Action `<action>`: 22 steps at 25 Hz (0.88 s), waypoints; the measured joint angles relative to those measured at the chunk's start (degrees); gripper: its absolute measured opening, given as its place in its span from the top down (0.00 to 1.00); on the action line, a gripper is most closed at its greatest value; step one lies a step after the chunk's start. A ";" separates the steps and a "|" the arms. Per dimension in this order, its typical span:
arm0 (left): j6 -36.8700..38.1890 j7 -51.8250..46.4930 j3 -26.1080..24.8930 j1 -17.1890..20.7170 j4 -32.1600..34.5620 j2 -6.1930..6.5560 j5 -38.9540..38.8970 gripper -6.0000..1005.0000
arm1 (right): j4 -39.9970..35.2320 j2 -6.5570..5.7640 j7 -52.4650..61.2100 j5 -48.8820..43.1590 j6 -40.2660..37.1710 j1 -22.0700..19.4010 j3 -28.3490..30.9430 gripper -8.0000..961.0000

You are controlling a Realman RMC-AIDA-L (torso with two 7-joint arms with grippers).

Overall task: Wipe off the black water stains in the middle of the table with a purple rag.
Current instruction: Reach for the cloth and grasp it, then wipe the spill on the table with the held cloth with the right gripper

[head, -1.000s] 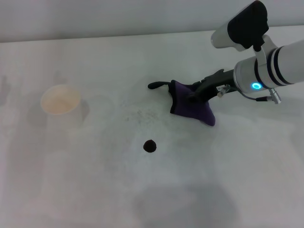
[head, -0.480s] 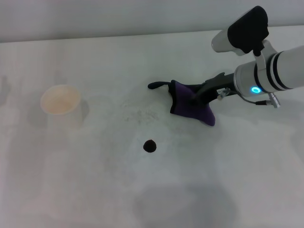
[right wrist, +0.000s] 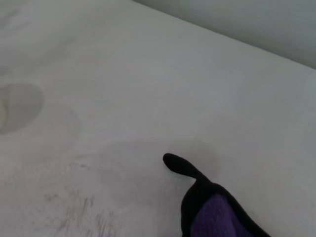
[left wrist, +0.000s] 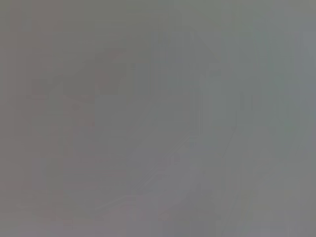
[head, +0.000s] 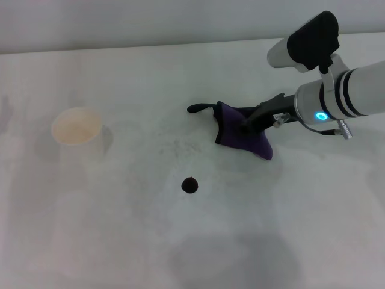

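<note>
Barely anything is shifting since a second ago: the right arm is easing a touch lower, while the cloth, the blot and the cup are all sitting exactly where they were. Nearest the robot, the black water stains (head: pixel 190 185) are showing as one small round dark blot on the table (head: pixel 120 241), out in the open with nothing touching it. Just beyond, faint grey speckles are dusting the white surface between the blot and the cloth. Further back and to the right, the purple rag (head: pixel 240 136) is lying bunched on the tabletop, well apart from the blot, its black loop tail pointing away to the left. The right gripper (head: pixel 245 125) is reaching in from the right with its dark fingers closing on the cloth's upper fold, not yet gripping it. Over in the right wrist view, the rag's purple fold (right wrist: pixel 213 217) and black tail are poking up against bare white table (right wrist: pixel 148 74). Off on the left side, a white paper cup (head: pixel 76 127) is standing upright. Nothing of the left gripper is showing anywhere.
</note>
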 joint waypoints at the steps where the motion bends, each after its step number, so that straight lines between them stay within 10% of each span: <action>1: 0.00 0.00 0.00 -0.01 0.00 0.01 0.00 0.13 | -0.06 0.00 0.00 0.05 -0.08 0.01 0.00 0.60; 14: 0.01 0.02 -1.33 -0.16 0.09 0.07 -0.09 0.13 | -0.19 -0.39 0.11 2.73 -0.26 -0.41 0.48 0.68; 17: 0.01 0.06 -1.88 -0.22 0.09 0.10 -0.10 0.13 | 0.17 -0.40 0.09 2.94 0.46 -0.36 0.63 0.89; 22: 0.01 0.11 -2.10 -0.13 0.38 0.14 -0.09 0.13 | 5.20 -0.63 -0.85 3.71 6.32 -0.40 0.82 0.90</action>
